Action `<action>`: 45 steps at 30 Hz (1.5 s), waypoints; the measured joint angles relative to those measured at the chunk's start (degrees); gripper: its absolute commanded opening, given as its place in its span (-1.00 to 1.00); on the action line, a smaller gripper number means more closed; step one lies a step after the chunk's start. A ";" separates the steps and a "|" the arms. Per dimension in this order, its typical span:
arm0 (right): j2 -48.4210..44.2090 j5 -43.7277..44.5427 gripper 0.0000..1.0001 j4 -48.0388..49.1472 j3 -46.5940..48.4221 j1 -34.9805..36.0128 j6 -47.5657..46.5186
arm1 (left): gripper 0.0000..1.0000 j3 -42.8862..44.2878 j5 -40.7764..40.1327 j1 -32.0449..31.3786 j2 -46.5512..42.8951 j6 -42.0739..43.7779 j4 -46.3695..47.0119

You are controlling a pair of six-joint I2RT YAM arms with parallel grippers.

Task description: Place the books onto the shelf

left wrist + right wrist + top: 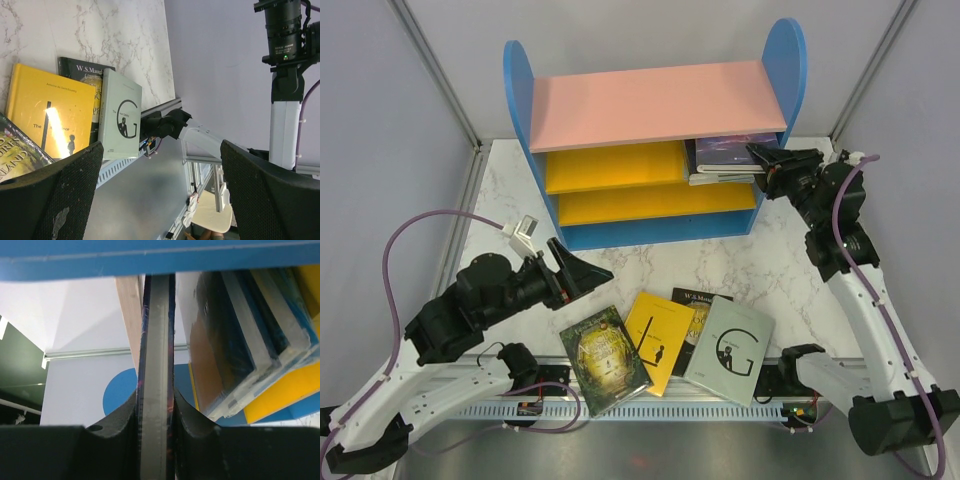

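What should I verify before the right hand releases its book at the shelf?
1. Grip: the right hand clamps the thin purple paperback by its edge: ok.
2. Paperback inside the upper level of the small bookcase with blue sides and pink top: ok.
3. Paperback resting on the stack of shelved books: not ok, the wrist view shows a gap between them.
4. Stack lying flat: ok.
5. Left hand open and away from the bookcase: ok.
6. Four paperbacks on the marble table, untouched: ok.
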 measured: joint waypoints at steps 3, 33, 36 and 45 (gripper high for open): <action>3.63 -6.12 -1.00 -0.92 2.84 -3.56 -0.02 | 0.99 0.09 0.00 0.00 -0.15 0.00 -0.11; 2.05 -17.66 -1.00 -15.34 8.07 -9.18 -6.16 | 0.99 0.09 -1.70 0.00 -0.76 0.00 -0.85; 2.08 -17.64 -0.90 -15.41 8.07 -9.18 -6.47 | 1.00 0.09 -1.70 0.00 -0.59 0.00 -0.87; 2.58 -19.67 0.11 -15.69 7.28 -9.16 -7.43 | 0.99 0.09 -1.68 0.00 0.85 0.00 -0.87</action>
